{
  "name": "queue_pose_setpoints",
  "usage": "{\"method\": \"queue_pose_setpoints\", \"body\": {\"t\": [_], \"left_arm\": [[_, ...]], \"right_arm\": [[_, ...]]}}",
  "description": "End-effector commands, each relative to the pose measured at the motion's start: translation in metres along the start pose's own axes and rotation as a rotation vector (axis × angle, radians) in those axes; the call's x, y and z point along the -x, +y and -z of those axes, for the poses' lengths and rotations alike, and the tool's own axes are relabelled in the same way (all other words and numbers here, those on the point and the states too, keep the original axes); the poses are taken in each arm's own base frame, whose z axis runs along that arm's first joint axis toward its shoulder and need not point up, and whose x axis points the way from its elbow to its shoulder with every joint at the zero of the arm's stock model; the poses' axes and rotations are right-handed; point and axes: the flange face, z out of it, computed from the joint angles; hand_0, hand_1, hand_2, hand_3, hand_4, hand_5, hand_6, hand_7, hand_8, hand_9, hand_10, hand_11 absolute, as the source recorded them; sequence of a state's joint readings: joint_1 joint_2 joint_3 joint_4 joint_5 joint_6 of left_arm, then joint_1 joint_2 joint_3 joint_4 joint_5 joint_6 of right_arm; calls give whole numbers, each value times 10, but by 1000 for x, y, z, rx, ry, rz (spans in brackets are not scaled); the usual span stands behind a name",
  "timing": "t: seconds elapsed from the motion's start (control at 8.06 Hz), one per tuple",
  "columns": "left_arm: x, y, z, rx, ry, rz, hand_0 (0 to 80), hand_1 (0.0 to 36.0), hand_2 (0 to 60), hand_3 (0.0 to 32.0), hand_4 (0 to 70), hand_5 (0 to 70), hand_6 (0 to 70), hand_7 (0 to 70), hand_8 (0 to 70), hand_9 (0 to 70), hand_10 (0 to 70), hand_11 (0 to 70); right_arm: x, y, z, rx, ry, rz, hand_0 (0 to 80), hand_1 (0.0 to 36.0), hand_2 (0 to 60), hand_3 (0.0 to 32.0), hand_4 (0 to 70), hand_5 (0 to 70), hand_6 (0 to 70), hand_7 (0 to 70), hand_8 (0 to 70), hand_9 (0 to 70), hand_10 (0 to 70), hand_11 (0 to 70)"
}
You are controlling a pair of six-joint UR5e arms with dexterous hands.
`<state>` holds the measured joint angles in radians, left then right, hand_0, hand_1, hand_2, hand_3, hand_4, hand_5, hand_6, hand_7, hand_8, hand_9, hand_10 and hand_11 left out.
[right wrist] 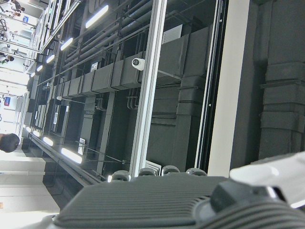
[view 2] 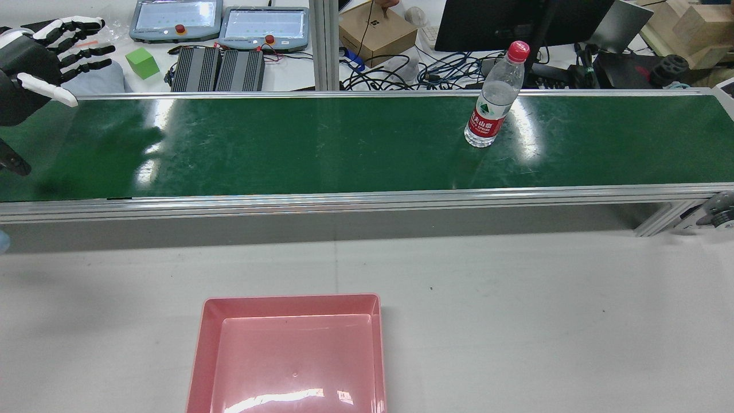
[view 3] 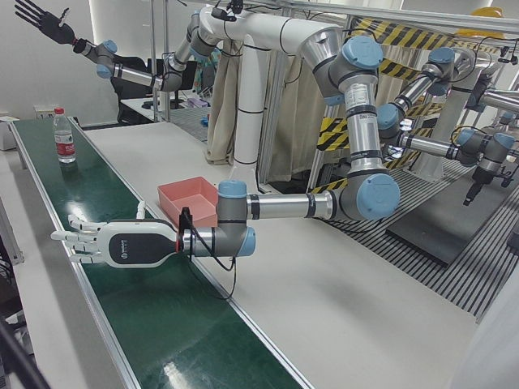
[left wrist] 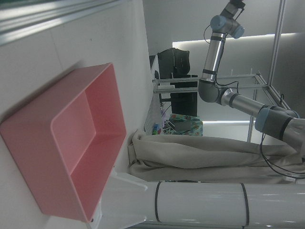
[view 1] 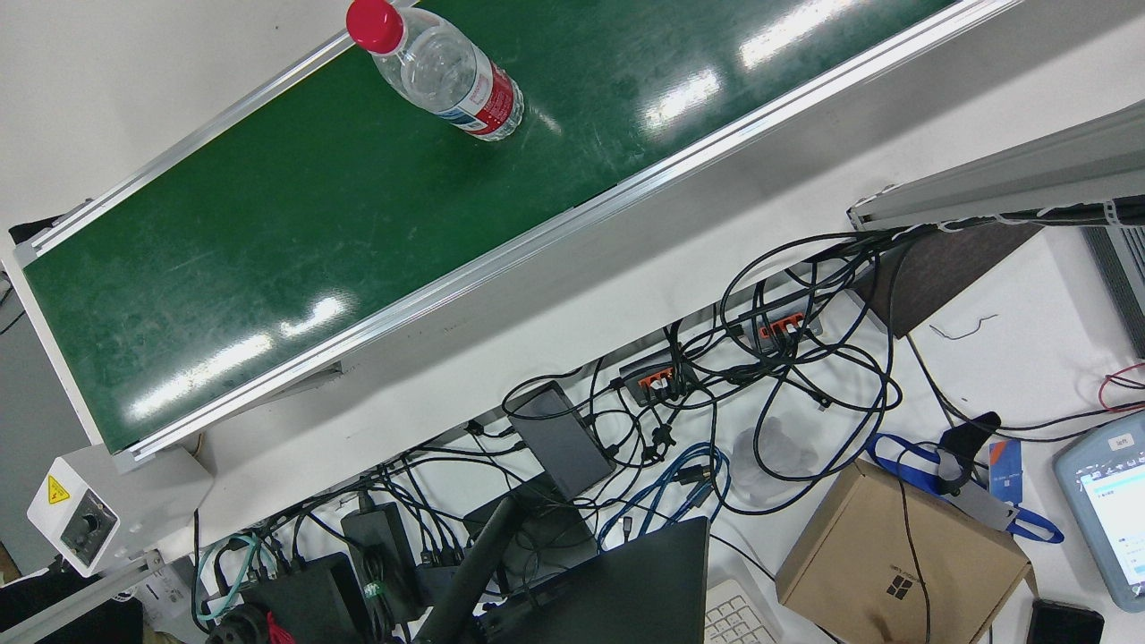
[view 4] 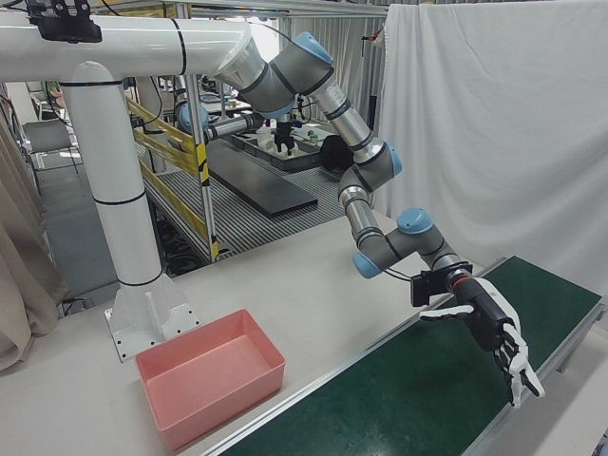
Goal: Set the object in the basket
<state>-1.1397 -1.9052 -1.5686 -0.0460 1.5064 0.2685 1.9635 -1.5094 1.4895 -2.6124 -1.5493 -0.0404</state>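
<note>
Waiting over the belt [view 2: 344,143] | your left hand [view 2: 40,63] hung spread and empty, well apart from the upright bottle [view 2: 494,97] far along to its right, likely awaiting its arrival | basket [view 2: 292,355] lay empty behind it | right hand [view 3: 45,20]: raised clear, fingers spread.

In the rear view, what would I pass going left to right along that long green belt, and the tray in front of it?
Black-and-white robot left hand with fingers spread, at the far left edge → shallow pink plastic basket on the white table → clear plastic water bottle with red cap and red label, upright on the green conveyor belt.
</note>
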Motion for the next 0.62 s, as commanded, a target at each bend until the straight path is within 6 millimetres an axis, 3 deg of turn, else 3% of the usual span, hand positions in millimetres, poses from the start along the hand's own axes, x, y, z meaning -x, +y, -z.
{"method": "queue_pose_setpoints", "body": {"t": [0.0, 0.12, 0.25, 0.5], "left_arm": [[0, 0, 0, -1, 0, 0, 630, 123, 0, 82, 58, 299, 77, 56, 142, 145, 77, 132], [1, -1, 1, -2, -2, 2, 630, 123, 0, 82, 58, 299, 77, 56, 142, 145, 77, 132], [0, -1, 1, -1, 1, 3, 631, 93, 0, 86, 22, 298, 64, 47, 123, 138, 67, 116], [-1, 3, -2, 4, 6, 3, 628, 94, 0, 88, 16, 299, 60, 48, 121, 135, 67, 117]], "right_arm": [[0, 0, 0, 0, 0, -1, 0, 0, 0, 0, 0, 0, 0, 0, 0, 0, 0, 0], [0, 0, 0, 0, 0, -1, 0, 0, 0, 0, 0, 0, 0, 0, 0, 0, 0, 0], [0, 1, 0, 1, 0, 1, 0, 0, 0, 0, 0, 0, 0, 0, 0, 0, 0, 0], [1, 0, 0, 0, -1, 0, 0, 0, 0, 0, 0, 0, 0, 0, 0, 0, 0, 0]]}}
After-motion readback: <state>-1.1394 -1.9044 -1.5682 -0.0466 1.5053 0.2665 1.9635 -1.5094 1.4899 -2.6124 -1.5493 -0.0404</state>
